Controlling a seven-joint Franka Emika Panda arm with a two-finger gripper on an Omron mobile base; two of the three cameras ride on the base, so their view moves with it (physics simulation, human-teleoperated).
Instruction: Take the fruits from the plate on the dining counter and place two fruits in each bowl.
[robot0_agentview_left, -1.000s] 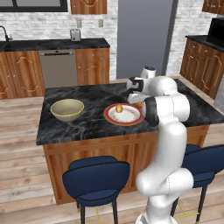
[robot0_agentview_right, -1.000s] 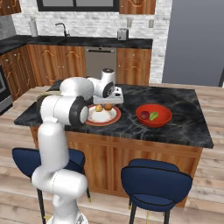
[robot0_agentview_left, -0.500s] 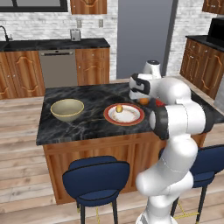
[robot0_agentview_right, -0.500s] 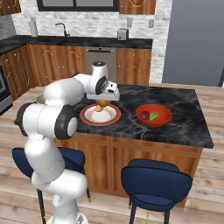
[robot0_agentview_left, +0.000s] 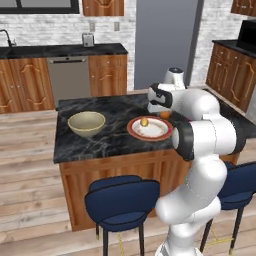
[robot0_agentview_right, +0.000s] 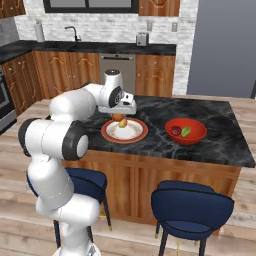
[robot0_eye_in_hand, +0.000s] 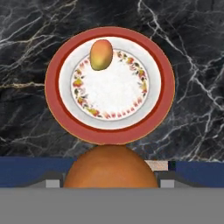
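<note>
jaws: clamped on small round orange fruit (robot0_eye_in_hand: 110, 166), above flat red-rimmed white plate (robot0_agentview_left: 136, 132) | target: empty pale beige bowl (robot0_agentview_left: 86, 123), well left along black marble counter (robot0_agentview_left: 95, 145) | yellow-orange fruit (robot0_eye_in_hand: 101, 54) on plate

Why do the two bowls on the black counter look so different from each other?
The red bowl is shiny bright red; the beige bowl is pale yellowish. The red bowl holds a dark red fruit and a green fruit; the beige bowl has nothing in it. They sit on opposite sides of the plate. Both are deep, round, upright, and on the same dining counter.
</note>
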